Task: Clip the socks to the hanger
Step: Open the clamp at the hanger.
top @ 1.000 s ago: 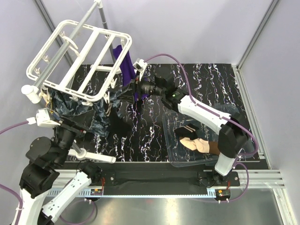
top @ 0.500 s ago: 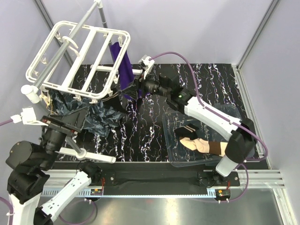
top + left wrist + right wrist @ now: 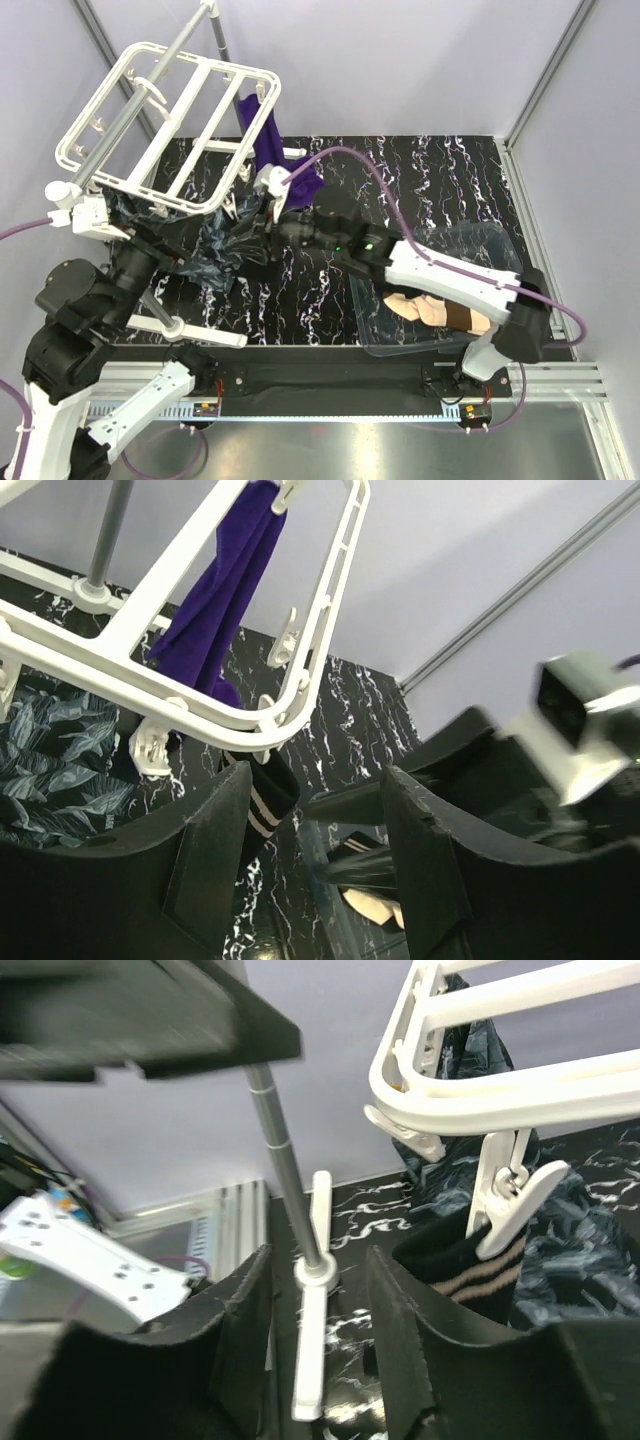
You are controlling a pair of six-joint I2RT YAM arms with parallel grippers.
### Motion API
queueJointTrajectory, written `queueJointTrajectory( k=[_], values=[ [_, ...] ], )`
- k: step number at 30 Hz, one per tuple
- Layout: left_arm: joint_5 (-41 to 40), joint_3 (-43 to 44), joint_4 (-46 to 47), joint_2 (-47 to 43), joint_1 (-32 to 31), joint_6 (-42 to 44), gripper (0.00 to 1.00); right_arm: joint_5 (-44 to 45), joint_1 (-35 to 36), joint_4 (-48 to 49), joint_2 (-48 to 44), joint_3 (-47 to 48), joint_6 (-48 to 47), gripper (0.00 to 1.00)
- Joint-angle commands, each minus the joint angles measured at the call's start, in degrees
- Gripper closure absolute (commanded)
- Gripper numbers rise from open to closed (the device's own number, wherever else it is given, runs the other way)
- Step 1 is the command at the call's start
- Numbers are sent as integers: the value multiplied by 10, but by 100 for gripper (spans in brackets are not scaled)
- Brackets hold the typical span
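Clear tub (image 3: pixel 500 240): beige socks (image 3: pixel 425 308) with brown cuffs lie inside.
Left gripper (image 3: pixel 315 780): fingers apart, holding nothing.
Right gripper (image 3: pixel 318 1260): fingers apart, holding nothing.

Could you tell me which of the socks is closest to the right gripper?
The black sock with beige stripes, hanging from a white clip on the hanger, beside the right gripper; the beige ones lie in the clear bin.

Right arm (image 3: pixel 440 275) hides part of the socks (image 3: pixel 428 308) in the bin (image 3: pixel 410 344)
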Motion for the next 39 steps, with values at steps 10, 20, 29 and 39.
queueJointTrajectory(
  k=[10,20,29,39],
  values=[
    [-60,45,4,-58,-2,3,43,117,39,244,131,21,-109,52],
    [-40,49,-3,-65,-2,7,42,262,38,287,189,53,-174,37],
    [-9,-2,24,-57,-2,0,37,267,32,266,176,38,-205,31],
    [7,-7,21,-36,-2,-6,36,264,12,289,147,8,-201,40]
  ],
)
